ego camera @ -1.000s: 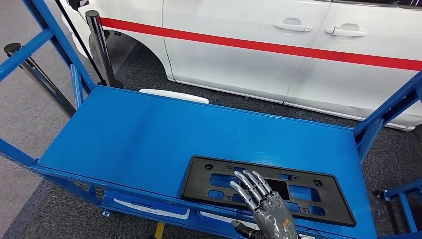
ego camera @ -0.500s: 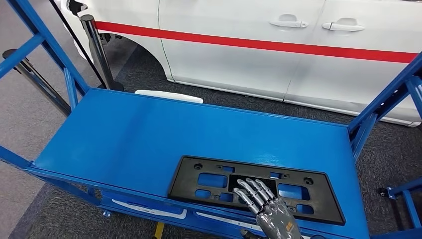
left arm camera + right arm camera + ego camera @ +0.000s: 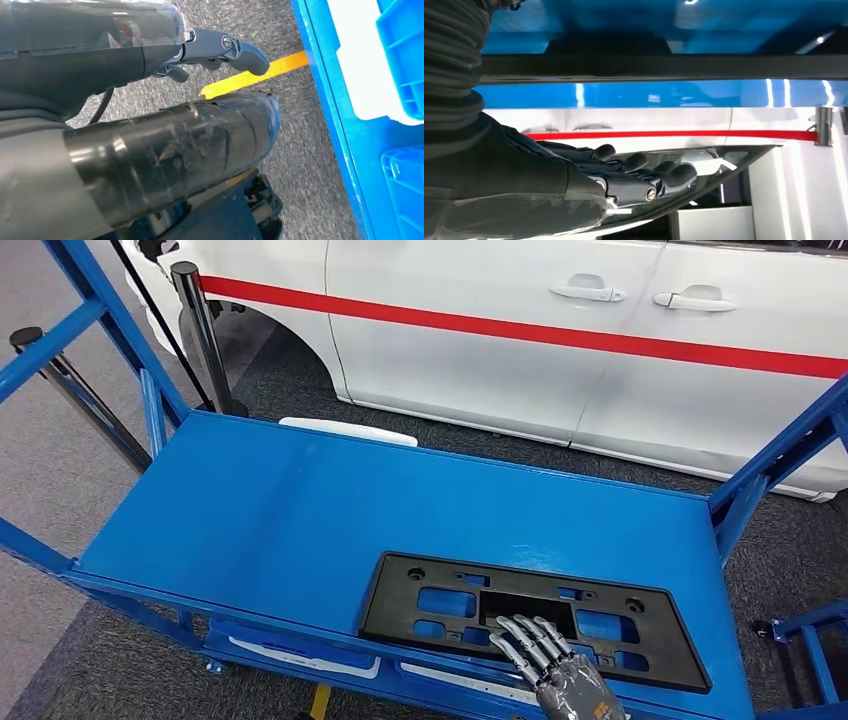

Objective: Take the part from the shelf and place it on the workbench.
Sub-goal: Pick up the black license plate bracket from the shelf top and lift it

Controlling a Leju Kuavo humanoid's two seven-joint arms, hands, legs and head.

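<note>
**A:** Where is the part?

**B:** I see the black part, a flat rectangular frame with cut-outs, lying flat on the blue shelf. It sits at the shelf's near edge, toward the right-hand end as my head camera looks at it. Nothing else lies on that shelf surface.

**A:** And the right hand?

**B:** My right hand comes up over the near edge of the part, fingers stretched out and slightly spread, lying over the part's near rail. From the right wrist camera the fingers look extended side by side, in the air, with the car's dark window far behind them. They are not closed around anything. They do not press on the part but only hover above it.

**A:** The left hand?

**B:** My left hand hangs beside the shelf frame, over grey carpet and a yellow floor line. Its fingers are stretched out, with nothing in them.

**A:** What lies beyond the shelf?

**B:** A white car with a red stripe stands behind the shelf, and a black post stands near the shelf's far left corner.
</note>
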